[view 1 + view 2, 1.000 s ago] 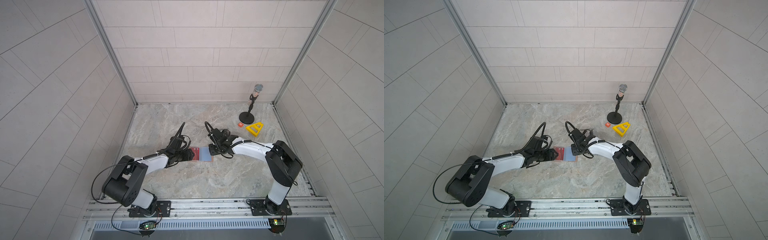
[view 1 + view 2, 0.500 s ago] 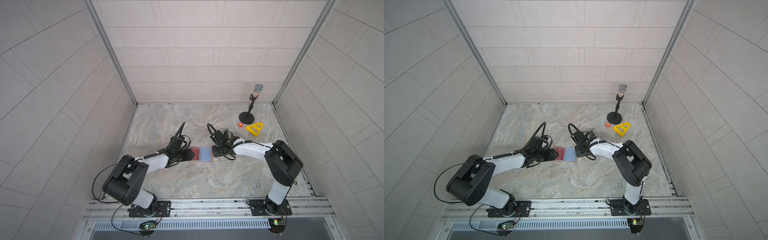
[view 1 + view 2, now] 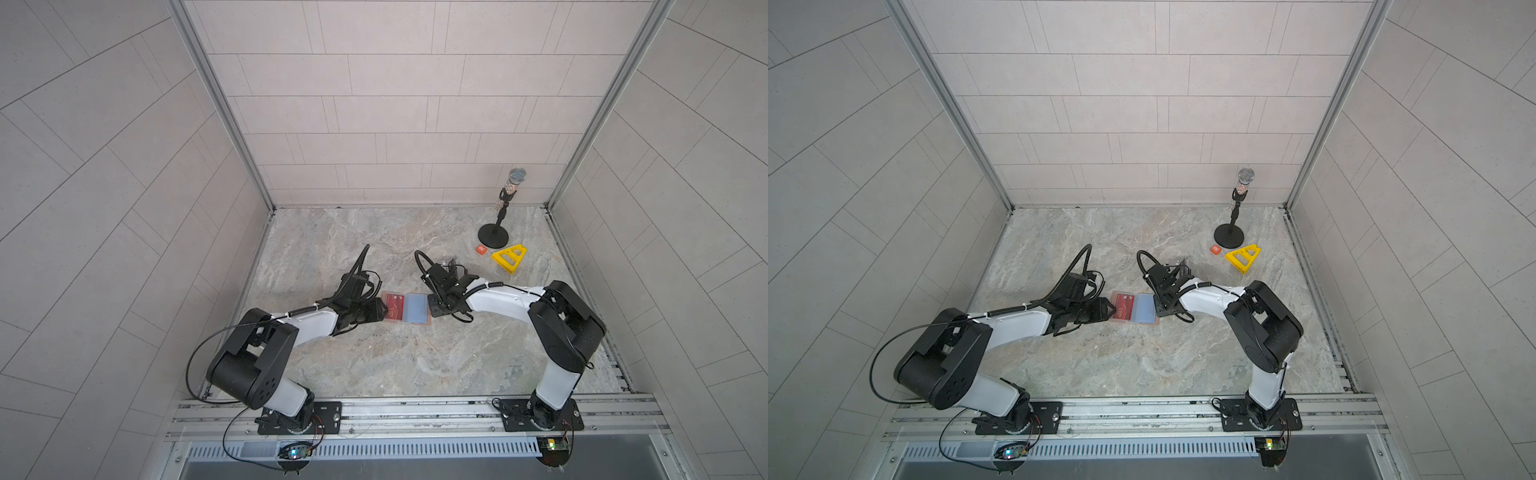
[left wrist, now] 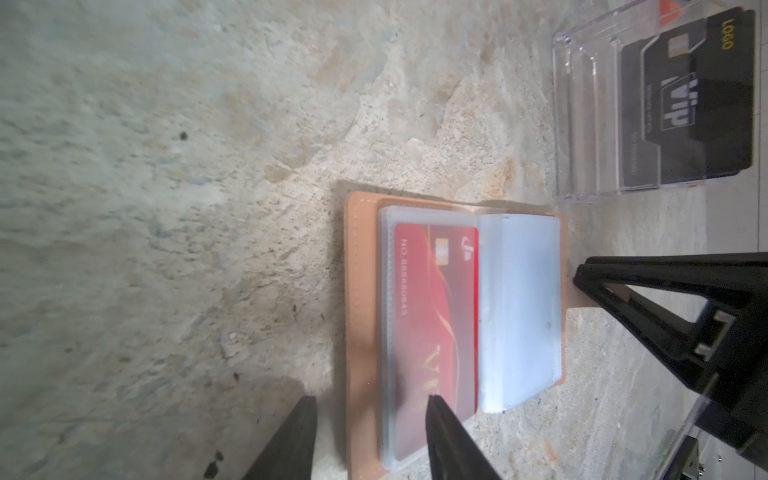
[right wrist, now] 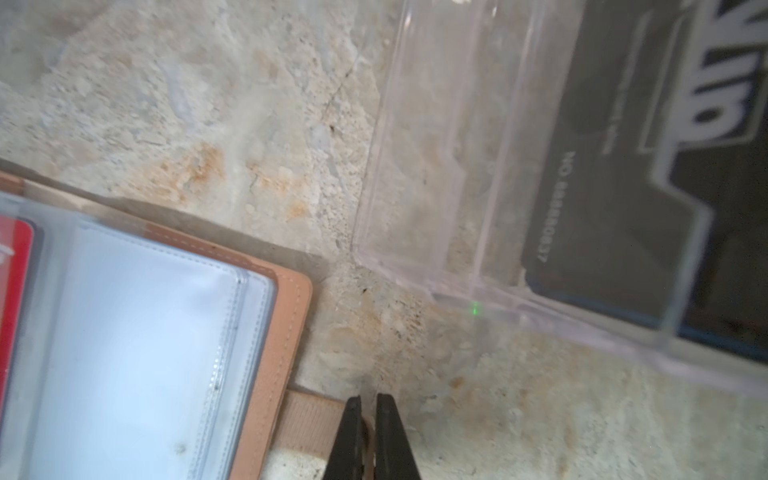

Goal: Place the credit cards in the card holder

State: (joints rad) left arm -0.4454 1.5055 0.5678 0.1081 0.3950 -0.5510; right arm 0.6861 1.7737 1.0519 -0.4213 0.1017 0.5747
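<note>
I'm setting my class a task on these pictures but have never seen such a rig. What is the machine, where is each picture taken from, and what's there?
Two robot arms, left and right, work over a tabletop. Both top views look down on the whole scene; each wrist view looks along one arm's hand. An open card holder lies with a red card inside. The right hand is shut on its snap tab; the left hand is open at the holder's opposite edge. Nearby: a clear plastic box holding a black card, a microphone, an orange tile, a yellow triangle.
</note>
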